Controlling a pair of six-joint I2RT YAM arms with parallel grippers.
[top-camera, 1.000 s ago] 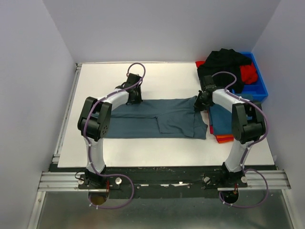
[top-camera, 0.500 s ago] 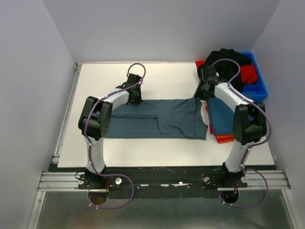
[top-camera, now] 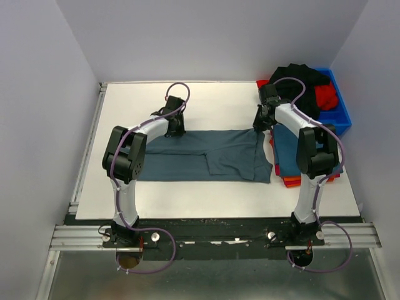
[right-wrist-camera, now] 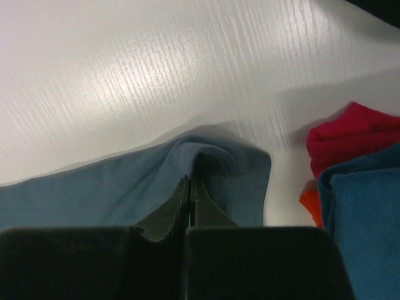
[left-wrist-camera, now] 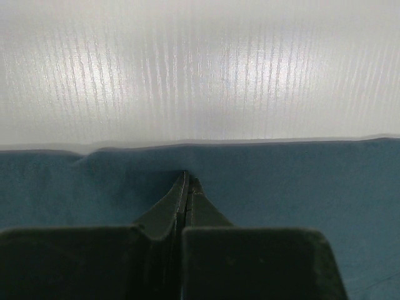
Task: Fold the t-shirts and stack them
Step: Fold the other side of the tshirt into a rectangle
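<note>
Fingers (left-wrist-camera: 165,211), both pairs, pinch soft, puckered slate t-shirt (top-camera: 206,156) edge.

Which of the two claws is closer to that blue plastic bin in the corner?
Right. The right gripper is at the corner of the teal shirt nearest the blue bin; the left gripper is at the opposite end, much farther.

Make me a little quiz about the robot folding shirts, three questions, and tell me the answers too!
1. True or false: the right arm's jaws pinch a corner of the teal-blue t-shirt.
2. Which colour lies on top of the folded stack at the right? A red, B blue, C black.
3. What holds the heaped black shirt?
Key: 1 true; 2 B; 3 the blue bin.
</note>
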